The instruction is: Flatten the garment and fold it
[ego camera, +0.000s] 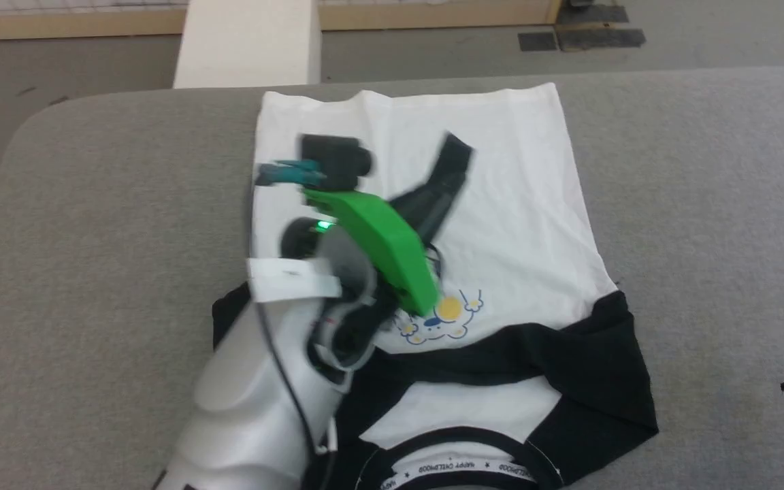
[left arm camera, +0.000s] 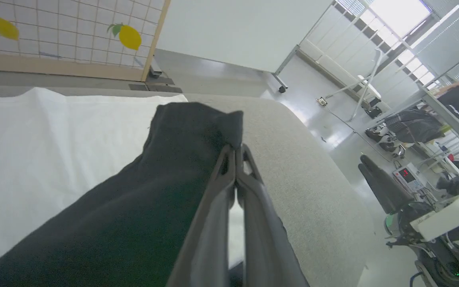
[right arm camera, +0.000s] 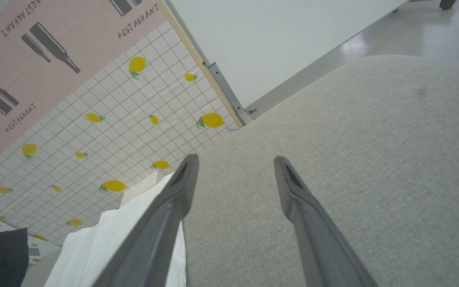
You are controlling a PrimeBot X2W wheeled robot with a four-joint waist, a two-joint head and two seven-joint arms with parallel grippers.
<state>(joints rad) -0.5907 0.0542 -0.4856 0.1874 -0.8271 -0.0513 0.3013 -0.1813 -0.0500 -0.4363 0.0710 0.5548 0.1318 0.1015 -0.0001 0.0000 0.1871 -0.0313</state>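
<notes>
The garment [ego camera: 508, 204] lies on the grey table [ego camera: 92, 238], hem at the far side and lettered collar [ego camera: 463, 466] at the near edge. Its white body is spread flat, with the yellow-and-blue chest print [ego camera: 452, 314] showing. My left gripper [ego camera: 456, 148] hangs over the white body, shut on the end of a black sleeve [left arm camera: 153, 191] that is lifted across the shirt. In the left wrist view the closed fingertips [left arm camera: 236, 149] pinch the sleeve's corner. The other black sleeve [ego camera: 593, 371] lies rumpled at the right. My right gripper [right arm camera: 235, 159] stands open over bare table, right of the shirt.
A white block [ego camera: 249, 41] stands beyond the table's far edge. Grey floor and a lemon-patterned tiled panel [right arm camera: 114, 131] lie behind. The table's rounded far-left corner [ego camera: 31, 129] and bare cloth on both sides of the shirt give free room.
</notes>
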